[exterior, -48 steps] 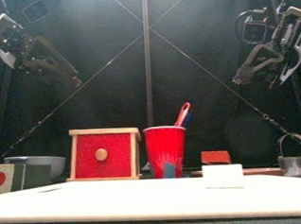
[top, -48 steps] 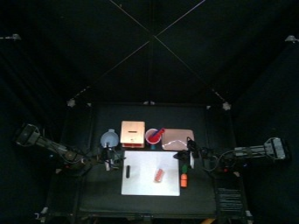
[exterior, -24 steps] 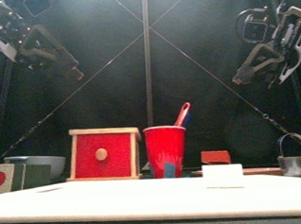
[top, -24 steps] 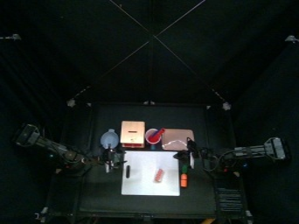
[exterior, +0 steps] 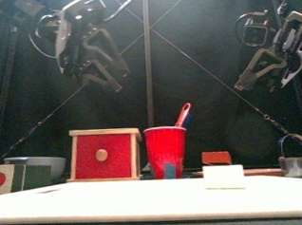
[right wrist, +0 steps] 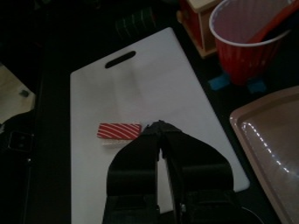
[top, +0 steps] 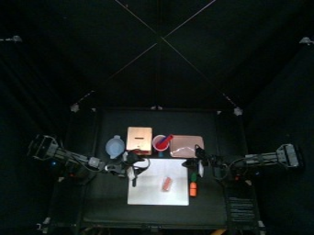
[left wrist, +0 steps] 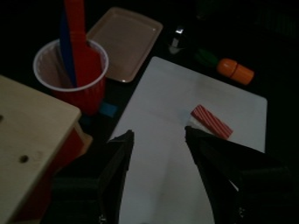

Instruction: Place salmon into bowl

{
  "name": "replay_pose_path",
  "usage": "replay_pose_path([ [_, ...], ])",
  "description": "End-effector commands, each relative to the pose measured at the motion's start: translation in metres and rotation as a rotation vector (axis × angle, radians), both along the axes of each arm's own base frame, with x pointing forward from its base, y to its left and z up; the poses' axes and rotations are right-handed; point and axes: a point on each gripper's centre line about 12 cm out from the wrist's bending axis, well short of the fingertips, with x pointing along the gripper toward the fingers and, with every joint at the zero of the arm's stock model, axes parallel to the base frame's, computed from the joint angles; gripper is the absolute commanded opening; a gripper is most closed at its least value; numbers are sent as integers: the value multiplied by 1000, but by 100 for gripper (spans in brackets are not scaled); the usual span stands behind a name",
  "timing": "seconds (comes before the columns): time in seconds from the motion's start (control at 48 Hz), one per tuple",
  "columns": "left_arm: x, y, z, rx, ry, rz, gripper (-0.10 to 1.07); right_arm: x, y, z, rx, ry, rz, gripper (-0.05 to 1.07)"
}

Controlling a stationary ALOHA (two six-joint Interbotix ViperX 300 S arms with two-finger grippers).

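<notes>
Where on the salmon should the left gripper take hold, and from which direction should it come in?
Across its short width at mid-length, coming straight down from above. The salmon lies flat and alone on the white cutting board, a small oblong, so its long sides are free. The left gripper is already open above the board.

The small oblong pinkish-orange striped salmon piece (left wrist: 212,121) lies flat on white board; the round pale blue-grey bowl (top: 116,145) sits well apart.

No readable text, labels, brands, numbers or signs appear on anything in view.
</notes>
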Motion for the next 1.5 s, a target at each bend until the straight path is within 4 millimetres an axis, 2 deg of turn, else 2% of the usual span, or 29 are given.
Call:
replay_pose_path([
  [0.0,20,-2,0,-94,2,65,87,0,0,1,-3,-6,-1,3],
  [0.188,46,-2,-17,-280,46,197,87,-4,-4,-5,-3,13,-16,3],
  [0.396,72,-9,-30,-315,84,199,87,-7,-5,-11,1,29,-24,3],
  [0.708,100,-25,-52,-410,175,203,87,-10,-5,-16,2,49,-21,3],
  [1.167,140,-41,-62,-407,385,181,87,-16,-4,-25,-12,75,-11,3],
  [1.312,143,-39,-57,-366,443,202,87,-17,-4,-27,-12,83,-12,3],
  [1.479,147,-37,-60,-374,439,209,87,-18,-4,-29,-11,89,-12,3],
])
